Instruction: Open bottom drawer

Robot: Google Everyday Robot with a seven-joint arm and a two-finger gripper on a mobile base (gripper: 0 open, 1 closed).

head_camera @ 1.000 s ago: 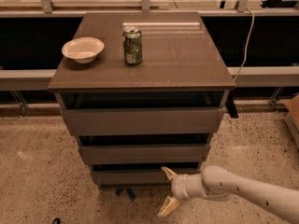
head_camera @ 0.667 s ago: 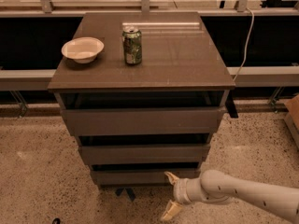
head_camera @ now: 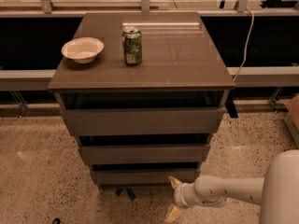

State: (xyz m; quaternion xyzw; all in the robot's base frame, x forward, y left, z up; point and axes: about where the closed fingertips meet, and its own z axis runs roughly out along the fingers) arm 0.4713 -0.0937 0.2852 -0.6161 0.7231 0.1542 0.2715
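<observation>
So far little of the job looks done. The pale tan fingers (head_camera: 175, 182) of the white two-finger gripper (head_camera: 173, 197) stand apart, one above the other, with nothing between them. The upper tip lies at, or just short of, the lower right part of the dark grey-brown, flat, handleless bottom drawer (head_camera: 140, 176); I cannot tell whether it touches. The lower finger hangs free below that, over the speckled stone floor (head_camera: 37, 171).

That drawer, just up and to the left of the fingers, is the lowest front of the cabinet. Its face sits in step with the fronts above it, and no box interior shows behind it. I judge it shut, or as good as shut. No grip or hook on its edge is visible, so catching the front and drawing it out both remain.

Behind the fingers, to the right, the smooth white arm (head_camera: 229, 190) runs off toward the frame's edge. Above the bottom drawer come the wider grey-brown middle drawer front (head_camera: 142, 154) and the widest top drawer front (head_camera: 140, 121), each with a dark gap over it. Higher up, well away from the fingers, the brown tabletop (head_camera: 177, 64) carries a shallow cream bowl (head_camera: 82, 49) to the left and an upright green drink can (head_camera: 132, 46) near it.
</observation>
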